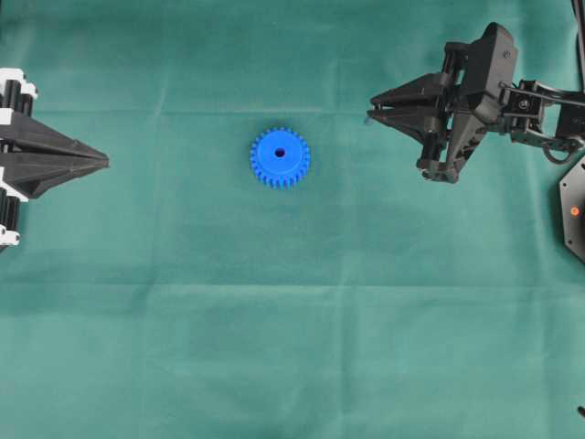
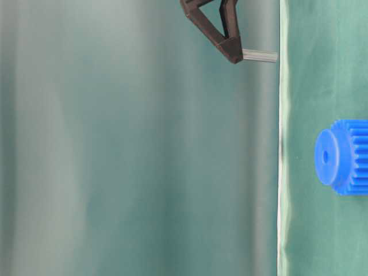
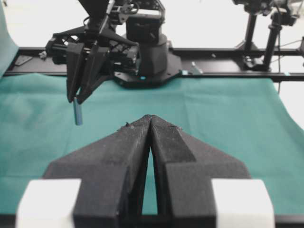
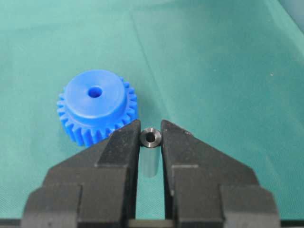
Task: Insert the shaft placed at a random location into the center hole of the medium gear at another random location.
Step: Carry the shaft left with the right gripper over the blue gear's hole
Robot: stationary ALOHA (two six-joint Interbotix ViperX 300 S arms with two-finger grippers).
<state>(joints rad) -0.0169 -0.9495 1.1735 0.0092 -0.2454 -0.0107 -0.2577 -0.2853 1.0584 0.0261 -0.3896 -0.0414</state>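
Both jaws of the right gripper (image 4: 151, 137) are clamped on the pin (image 4: 151, 137), which hangs roughly upright from the fingertips, its lower end clear of the green cloth (image 1: 292, 347) in the left wrist view. Across the table the left gripper (image 1: 102, 163) sits with its jaws pressed together on nothing.

The blue gear (image 1: 280, 157) lies flat near the middle of the cloth, hub up, its center hole (image 1: 279, 153) open and unobstructed. The pin is held in the air well to one side of the gear, toward the right arm's half of the table.

The step in hand looks like carrying the pin over to the hole. To do it well, the arm should travel high enough to clear the teeth and hub, stop with the pin's lower end directly above the hole, and keep the pin vertical. The hole seems barely wider than the pin, so any tilt could catch the rim and push the loose gear sideways. A slow, straight descent would serve best, and the grip should hold until the pin is seated.
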